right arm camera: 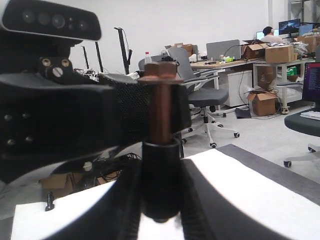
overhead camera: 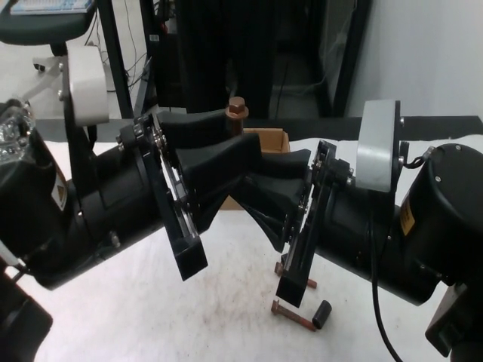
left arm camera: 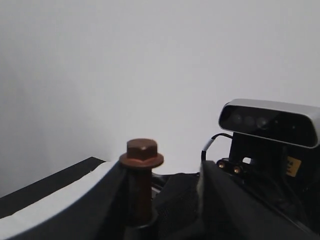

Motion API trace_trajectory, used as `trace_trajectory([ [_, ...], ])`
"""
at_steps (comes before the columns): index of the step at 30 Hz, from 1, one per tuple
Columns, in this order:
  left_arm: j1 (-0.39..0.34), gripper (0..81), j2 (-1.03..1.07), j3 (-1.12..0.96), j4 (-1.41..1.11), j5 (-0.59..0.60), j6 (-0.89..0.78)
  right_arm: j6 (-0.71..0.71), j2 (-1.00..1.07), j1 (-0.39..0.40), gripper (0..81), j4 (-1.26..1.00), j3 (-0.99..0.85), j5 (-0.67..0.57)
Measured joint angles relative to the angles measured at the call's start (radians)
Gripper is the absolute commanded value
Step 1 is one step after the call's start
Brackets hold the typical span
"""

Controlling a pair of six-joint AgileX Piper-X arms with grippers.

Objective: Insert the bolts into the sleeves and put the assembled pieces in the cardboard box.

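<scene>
Mating midair: left jaws clamp bolt (right arm camera: 161, 107), shank partly inside sleeve (right arm camera: 160, 182) held by right jaws. Remaining: seat it, drop into cardboard box (overhead camera: 273, 140), then two loose bolts (overhead camera: 294, 317) and loose sleeve (overhead camera: 323, 314) on table (overhead camera: 151, 317).

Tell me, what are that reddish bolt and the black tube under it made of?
The bolt looks like metal with a dull coppery-brown finish, going by its crisp hex head; plating or rust, I cannot tell. The sleeve looks matte black, perhaps plastic or rubber: it shows only a faint sheen.
</scene>
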Motion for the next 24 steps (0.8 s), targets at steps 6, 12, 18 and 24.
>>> trace_trajectory([
  [6,0.0,43.1,0.0,0.0,0.0,0.006,0.0,0.0,0.0,0.0,0.9,0.003,0.0,0.0],
  [12,0.0,43.1,0.0,0.0,0.031,-0.032,0.003,0.0,0.0,0.0,0.9,0.011,0.0,0.004],
  [18,-0.003,43.1,0.0,0.0,0.082,-0.092,0.067,-0.001,0.001,0.0,0.9,0.015,0.003,0.013],
  [24,-0.005,43.1,0.0,0.0,0.067,-0.18,0.083,-0.001,0.002,0.0,0.9,0.015,0.003,0.016],
])
